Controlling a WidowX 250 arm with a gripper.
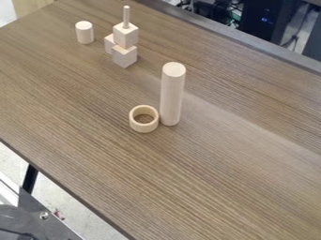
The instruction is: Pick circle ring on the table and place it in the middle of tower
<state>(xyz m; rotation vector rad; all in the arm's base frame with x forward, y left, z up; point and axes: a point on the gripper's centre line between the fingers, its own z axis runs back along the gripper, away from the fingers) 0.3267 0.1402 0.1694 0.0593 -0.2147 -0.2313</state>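
Note:
A round wooden ring (pixel 133 123) lies flat on the brown table, its opening facing up, close beside the foot of a tall upright wooden cylinder (pixel 171 96). Farther back, toward the upper left, stands a small tower of pale wooden cubes (pixel 124 56): one cube (pixel 126 35) rests on top of the lower ones, and a thin peg (pixel 126 17) stands upright on it.
A short wooden cylinder (pixel 85 33) stands upright left of the cube tower. The wooden table (pixel 219 173) has its near edge running from the left side to the bottom, and dark equipment (pixel 266 21) is behind its far edge.

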